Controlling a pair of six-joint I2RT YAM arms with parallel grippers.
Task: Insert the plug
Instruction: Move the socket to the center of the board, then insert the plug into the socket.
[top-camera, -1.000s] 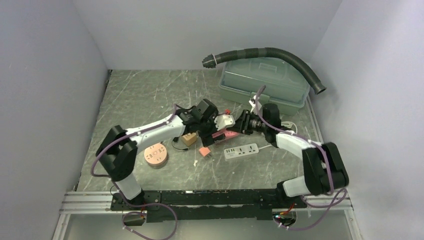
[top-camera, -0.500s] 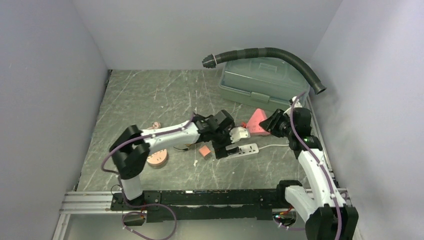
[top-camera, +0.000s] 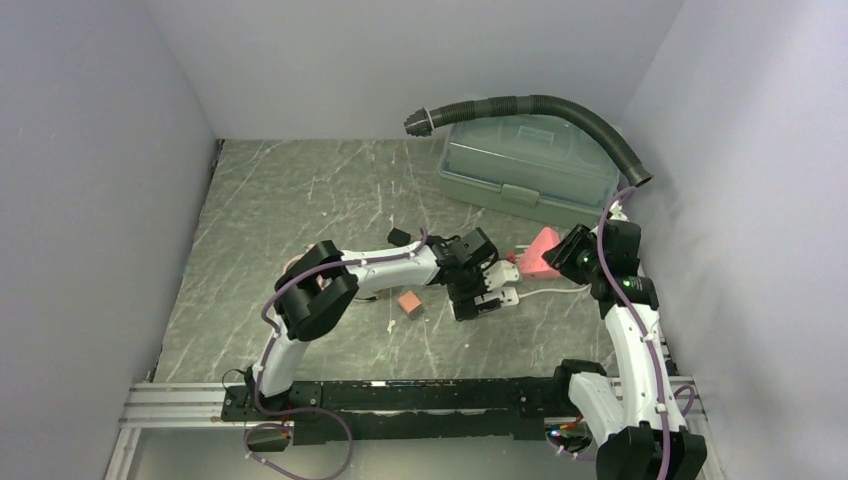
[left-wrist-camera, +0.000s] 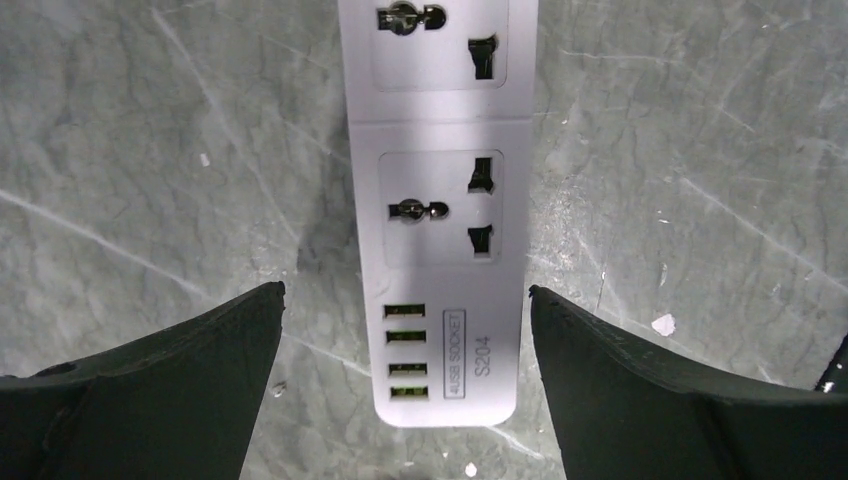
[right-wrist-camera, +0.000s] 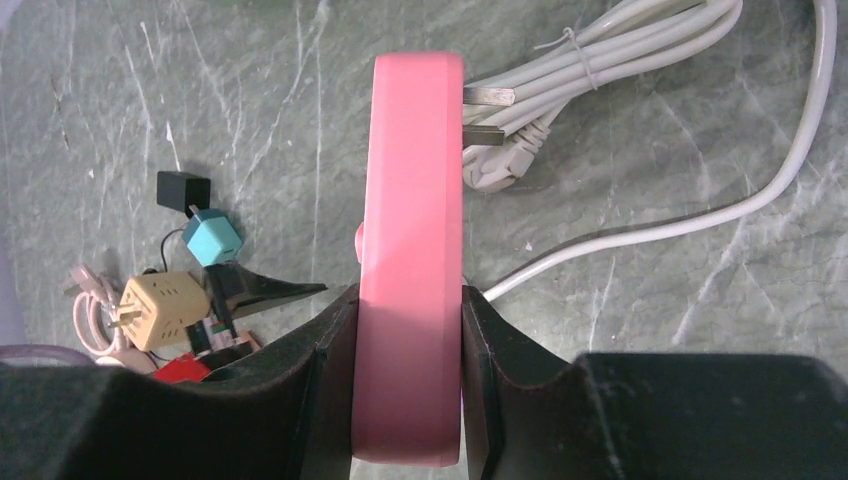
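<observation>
Clamping the pink plug (right-wrist-camera: 412, 180) by its two flat faces, the right gripper (right-wrist-camera: 408, 300) holds it above the surface (right-wrist-camera: 650, 300) on the right side of the workspace, in front of the green box (top-camera: 528, 165). Two metal prongs jut from the plug's face beyond the fingertips, pointing sideways across the gripper's own axis rather than along it. Below it lie a bundled white cable (right-wrist-camera: 600, 60) and, off to the other side, a teal cube adapter (right-wrist-camera: 212, 237) among other small ones.

The power strip (left-wrist-camera: 440, 130) lies flat on the surface beneath the left gripper (left-wrist-camera: 403, 298). That gripper's jaws are spread wide, one on each side of the strip's USB end, and grasp nothing. Whether the closer finger touches the strip's edge cannot be told. The strip's long axis runs straight away from that wrist camera, and the nearer socket (left-wrist-camera: 440, 210) faces up, unoccupied.

In the top view, the strip sits to the left of the plug and nearer the arm bases, close by but not beneath it. The left arm is the one at the strip, and only the right carries the plug. As a judgement, the coming move depends on turning the prong face downward and squaring it over a socket while the left gripper steadies the strip. Wrist rotation likely matters more than the short travel.
</observation>
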